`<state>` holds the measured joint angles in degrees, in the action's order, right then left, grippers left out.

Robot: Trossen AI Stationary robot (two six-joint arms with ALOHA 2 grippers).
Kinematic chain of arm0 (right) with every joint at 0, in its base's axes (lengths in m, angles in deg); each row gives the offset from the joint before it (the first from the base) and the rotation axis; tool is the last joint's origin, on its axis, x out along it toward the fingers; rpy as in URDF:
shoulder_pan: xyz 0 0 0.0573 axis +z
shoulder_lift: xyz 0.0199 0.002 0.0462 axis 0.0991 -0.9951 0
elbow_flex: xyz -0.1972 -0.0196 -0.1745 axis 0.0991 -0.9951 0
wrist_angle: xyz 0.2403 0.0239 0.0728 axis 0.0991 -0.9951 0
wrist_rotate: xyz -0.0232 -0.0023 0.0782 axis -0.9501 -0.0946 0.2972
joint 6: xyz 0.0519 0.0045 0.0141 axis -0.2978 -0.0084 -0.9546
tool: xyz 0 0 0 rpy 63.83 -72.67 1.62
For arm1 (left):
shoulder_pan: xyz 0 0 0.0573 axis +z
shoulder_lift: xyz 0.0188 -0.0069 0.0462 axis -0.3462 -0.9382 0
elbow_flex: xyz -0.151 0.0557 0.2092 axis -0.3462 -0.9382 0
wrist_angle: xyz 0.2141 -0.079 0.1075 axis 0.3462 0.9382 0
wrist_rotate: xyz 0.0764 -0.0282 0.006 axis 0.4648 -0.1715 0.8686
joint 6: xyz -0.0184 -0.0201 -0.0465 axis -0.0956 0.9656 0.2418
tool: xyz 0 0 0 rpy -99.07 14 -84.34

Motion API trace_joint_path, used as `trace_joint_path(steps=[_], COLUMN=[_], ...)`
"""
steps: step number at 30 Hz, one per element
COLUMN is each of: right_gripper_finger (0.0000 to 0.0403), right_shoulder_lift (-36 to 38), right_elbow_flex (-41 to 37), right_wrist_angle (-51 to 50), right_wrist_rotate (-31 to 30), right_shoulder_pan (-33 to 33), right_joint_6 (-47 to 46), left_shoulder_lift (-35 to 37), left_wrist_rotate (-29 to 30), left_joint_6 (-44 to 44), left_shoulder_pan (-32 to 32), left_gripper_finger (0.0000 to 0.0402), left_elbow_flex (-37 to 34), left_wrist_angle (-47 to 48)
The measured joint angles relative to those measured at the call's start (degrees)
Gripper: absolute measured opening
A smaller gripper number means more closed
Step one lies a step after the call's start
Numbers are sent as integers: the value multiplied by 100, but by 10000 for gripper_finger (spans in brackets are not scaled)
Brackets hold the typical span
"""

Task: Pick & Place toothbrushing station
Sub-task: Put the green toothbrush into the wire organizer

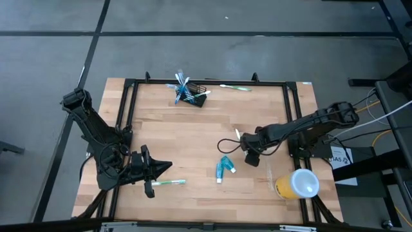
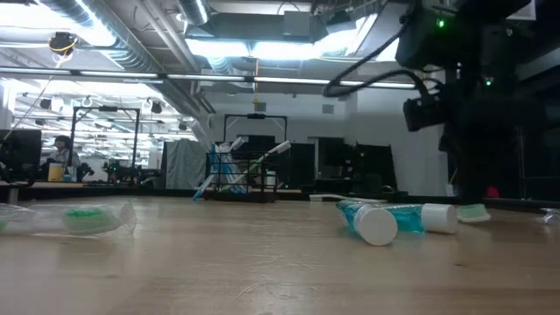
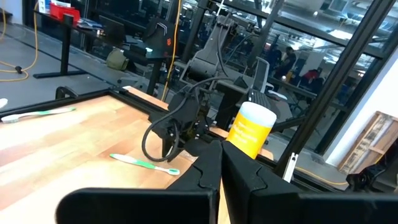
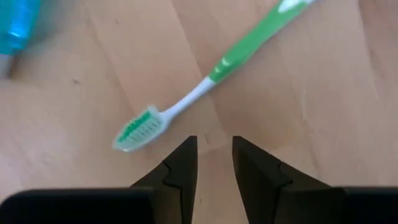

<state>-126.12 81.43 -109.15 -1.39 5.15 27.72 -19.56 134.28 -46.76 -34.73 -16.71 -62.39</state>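
Observation:
The toothbrushing station, a small black wire-mesh holder (image 1: 191,95), stands near the table's far edge with toothbrushes sticking out of it; it also shows in the low view (image 2: 234,179). My right gripper (image 1: 243,143) points down at the table right of centre, its fingers a little apart (image 4: 214,149). Just ahead of the fingertips a green-and-white toothbrush (image 4: 205,84) lies flat on the wood, and no finger touches it. My left gripper (image 1: 168,165) is shut and empty (image 3: 219,152) near the table's front left, pointing toward the right edge.
Teal toothpaste tubes (image 1: 224,169) lie near my right gripper. A yellow cup with a white lid (image 1: 297,183) lies at the front right. A wrapped toothbrush (image 1: 166,183) lies by my left gripper, and another toothbrush (image 1: 235,87) lies at the far edge. A black frame (image 1: 290,96) rims the table.

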Motion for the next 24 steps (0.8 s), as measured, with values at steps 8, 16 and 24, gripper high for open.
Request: trace_joint_path(steps=[8,16,24], right_gripper_finger=[104,105,104], right_shoulder_lift=[-491,-735,-1905], right_elbow_flex=[-50,344,1536], right_wrist_angle=[353,1054,1505], right_wrist_rotate=[417,605,811], right_shoulder_pan=[35,103,-10], right_joint_6=[-95,-135,241], left_shoulder_lift=[-2,-2,-2], left_wrist_rotate=[-3,-12,-5], left_joint_6=[-6,-4,-6], left_shoulder_pan=[-7,-15,-15], left_gripper_finger=[2,2,4], left_elbow_flex=[0,0,0], left_wrist_angle=[2,2,20])
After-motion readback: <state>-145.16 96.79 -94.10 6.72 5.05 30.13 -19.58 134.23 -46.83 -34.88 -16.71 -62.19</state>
